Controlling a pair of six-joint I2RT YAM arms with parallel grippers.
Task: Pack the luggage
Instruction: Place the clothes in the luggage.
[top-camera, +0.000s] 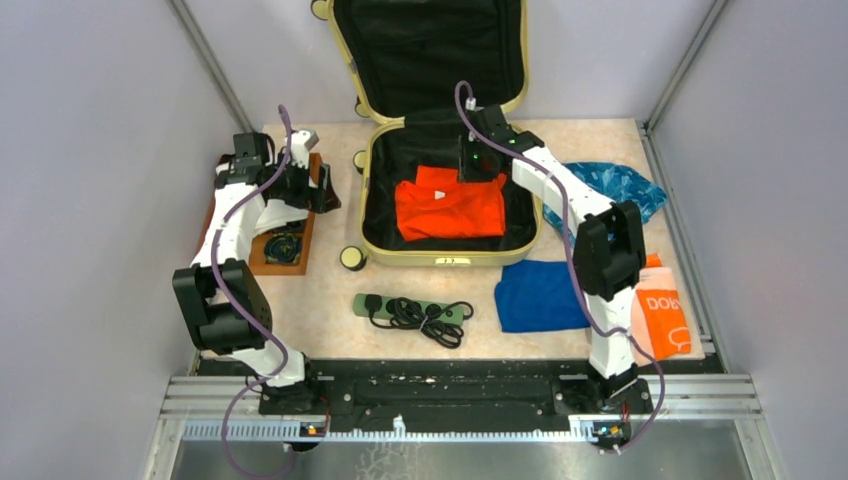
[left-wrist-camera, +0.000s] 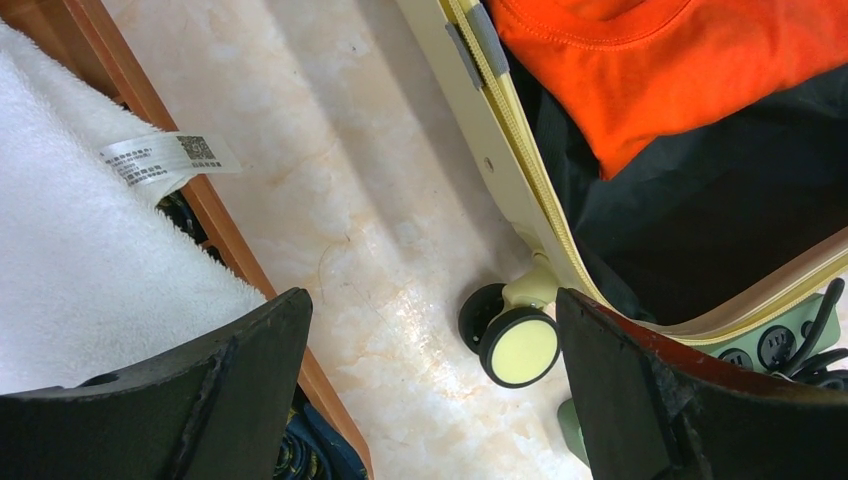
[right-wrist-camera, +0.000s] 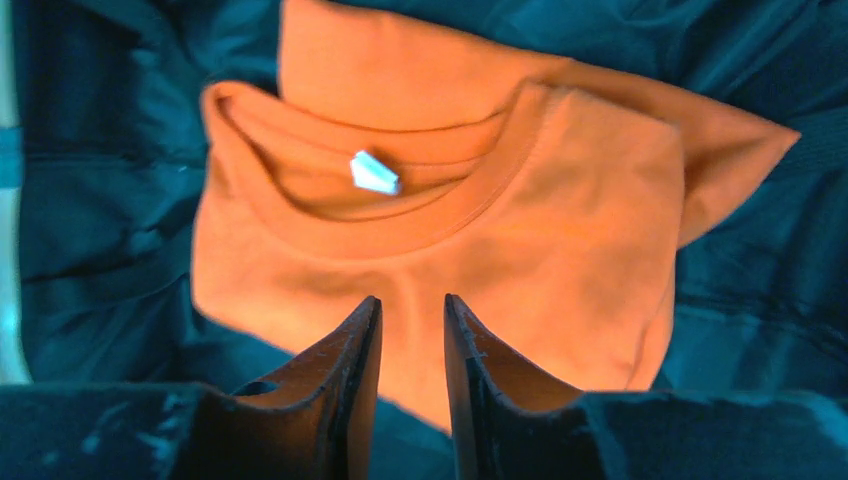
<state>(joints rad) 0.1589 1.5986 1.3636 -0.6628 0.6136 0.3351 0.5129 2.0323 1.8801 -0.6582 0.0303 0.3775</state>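
The luggage (top-camera: 450, 256) lies open at the back centre, a pale yellow shell with black lining and its lid standing up. A folded orange T-shirt (top-camera: 450, 205) lies flat inside it. My right gripper (top-camera: 478, 165) hangs over the shirt's far edge. In the right wrist view its jaws (right-wrist-camera: 412, 300) stand a little apart above the orange T-shirt (right-wrist-camera: 450, 230), with nothing between them. My left gripper (top-camera: 325, 190) is left of the luggage. In the left wrist view it (left-wrist-camera: 432, 300) stands wide open over bare tabletop, beside the luggage rim (left-wrist-camera: 500, 140) and a wheel (left-wrist-camera: 520, 345).
A wooden tray (top-camera: 258, 262) at the left holds a white towel (left-wrist-camera: 80, 250) and a dark coiled item (top-camera: 283, 245). A green power strip with a black cord (top-camera: 415, 312) lies in front of the luggage. A blue folded cloth (top-camera: 540, 295), a blue patterned bag (top-camera: 610, 185) and an orange-and-white pouch (top-camera: 665, 320) lie at the right.
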